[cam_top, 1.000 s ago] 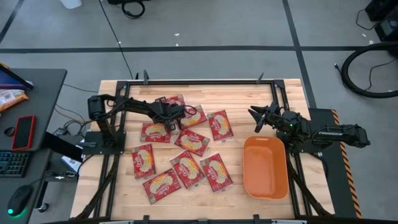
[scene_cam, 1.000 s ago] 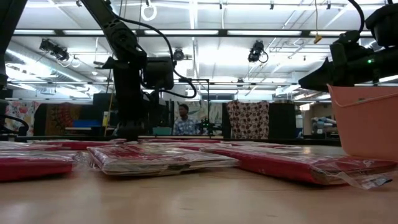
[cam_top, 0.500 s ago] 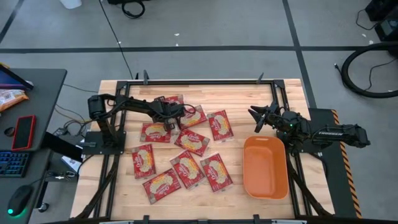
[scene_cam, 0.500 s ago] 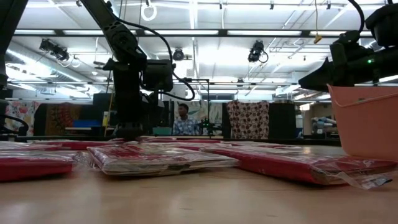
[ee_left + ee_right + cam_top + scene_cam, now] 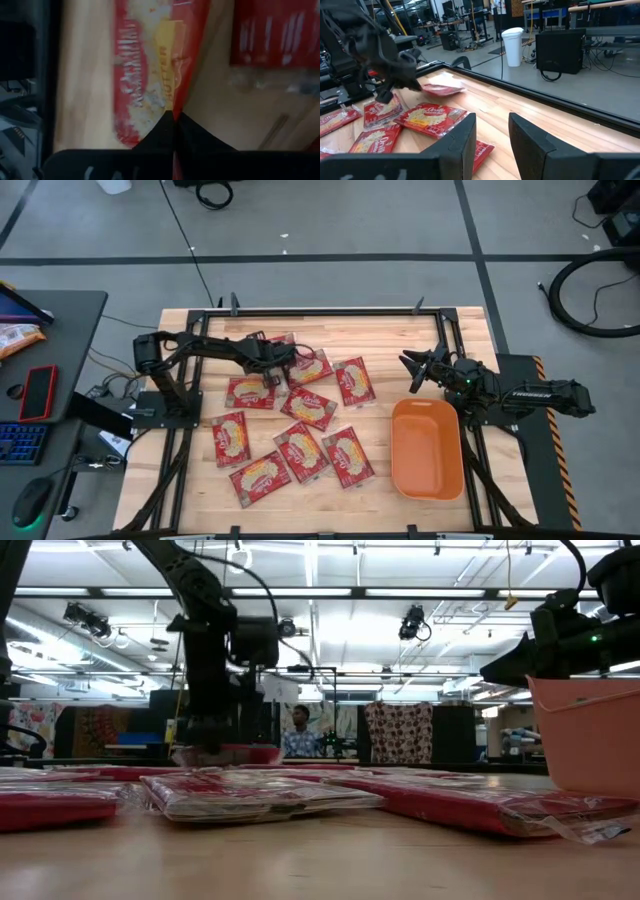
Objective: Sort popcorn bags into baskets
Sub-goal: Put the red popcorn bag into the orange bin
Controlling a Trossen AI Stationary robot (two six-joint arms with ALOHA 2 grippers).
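Several red popcorn bags (image 5: 300,448) lie flat on the wooden table, left of the orange basket (image 5: 427,448), which holds nothing I can see. My left gripper (image 5: 277,360) hangs over the far group of bags, shut on one popcorn bag (image 5: 228,753) that floats just above the others. My right gripper (image 5: 415,368) stands open above the table by the basket's far left corner, its fingers (image 5: 465,137) around nothing. My left gripper pinches the bag's edge (image 5: 171,107) between its two shut fingers, coming from above. The bag (image 5: 442,90) sticks out sideways from the fingertips, roughly level and lifted clear of the table and the other bags.
A black frame (image 5: 330,311) runs along the table's far edge and sides. Bare wood lies between the bags and the basket. A desk (image 5: 50,360) with a keyboard and a phone stands left of the table. In the low view a person (image 5: 294,735) shows far behind.
My left gripper has shut on one popcorn bag's edge and risen a little, lifting that bag off the table. The other bags stay where they were.
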